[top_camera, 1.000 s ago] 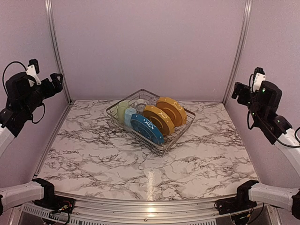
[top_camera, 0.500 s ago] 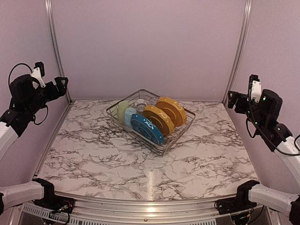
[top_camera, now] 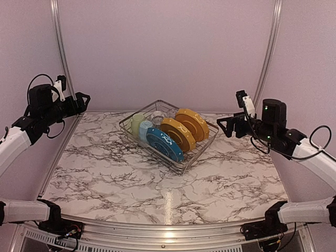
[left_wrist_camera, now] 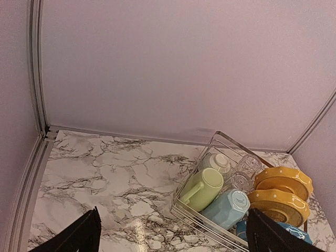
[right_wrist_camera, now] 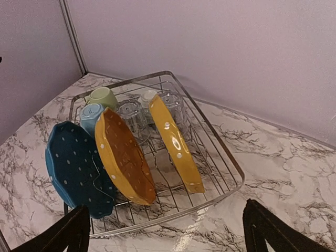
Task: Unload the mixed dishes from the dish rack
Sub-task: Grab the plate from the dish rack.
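Note:
The silver wire dish rack [top_camera: 181, 169] stands at the back middle of the marble table. In it stand a blue plate [top_camera: 165, 143] and two yellow-orange plates [top_camera: 178, 134] [top_camera: 192, 124] on edge. At its left end are a pale green cup [top_camera: 137, 124], a light blue mug [top_camera: 145, 129] and a clear glass [top_camera: 157, 117]. A white bowl [left_wrist_camera: 217, 163] lies upside down behind the cup. My left gripper [top_camera: 82, 100] is open and empty, in the air left of the rack. My right gripper [top_camera: 226, 127] is open and empty, just right of the rack.
The rack's right half [right_wrist_camera: 210, 157] holds nothing behind the plates. Metal frame posts [top_camera: 62, 58] [top_camera: 268, 58] rise at the back corners before lilac walls. Marble table [top_camera: 157, 194] spreads in front of the rack.
Both arms have swung inward and lowered toward the rack; the right one has come much closer. Both grippers stay open. The dishes have not moved.

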Motion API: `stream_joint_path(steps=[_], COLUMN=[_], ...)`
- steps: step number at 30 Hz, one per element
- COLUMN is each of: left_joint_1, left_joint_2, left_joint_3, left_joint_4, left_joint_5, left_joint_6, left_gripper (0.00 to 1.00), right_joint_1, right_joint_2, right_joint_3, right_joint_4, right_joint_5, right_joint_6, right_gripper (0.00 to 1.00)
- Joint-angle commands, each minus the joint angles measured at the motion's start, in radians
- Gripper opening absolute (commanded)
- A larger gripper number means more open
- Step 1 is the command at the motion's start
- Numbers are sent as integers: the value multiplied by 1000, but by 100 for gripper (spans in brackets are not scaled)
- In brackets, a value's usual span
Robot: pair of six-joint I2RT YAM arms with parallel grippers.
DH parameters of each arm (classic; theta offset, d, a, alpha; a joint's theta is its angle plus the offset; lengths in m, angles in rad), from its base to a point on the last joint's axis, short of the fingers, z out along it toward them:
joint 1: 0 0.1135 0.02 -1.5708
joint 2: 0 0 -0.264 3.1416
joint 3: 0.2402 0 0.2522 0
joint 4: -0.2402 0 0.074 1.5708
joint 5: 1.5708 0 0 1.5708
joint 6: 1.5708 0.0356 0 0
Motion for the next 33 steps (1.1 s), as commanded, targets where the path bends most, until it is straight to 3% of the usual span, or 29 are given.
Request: stream_joint_path(steps=[1,12,18,27,33], left_joint_1=[-12,-26,-32,-34,-34], left_joint_2=[20,67,59,60,74], left_joint_3=[28,24,16,9,11], left_joint_4=[-17,-1,5,11,9], left_joint_5=[39,88,72,56,59], left_joint_6=[-15,-51,-49,-46,-49], left_gripper=[99,99,99,99,99], right_joint_1=[107,377,403,452,458], right_joint_2=[89,384,520,630,689], right_joint_3=[68,261,359,411,447], right_joint_4=[15,3,-43,-63,-71], right_joint_5=[-8,104,87,134,177], right_joint_6=[-43,-70,-70,-97,-112], right_gripper=[98,98,90,89,79])
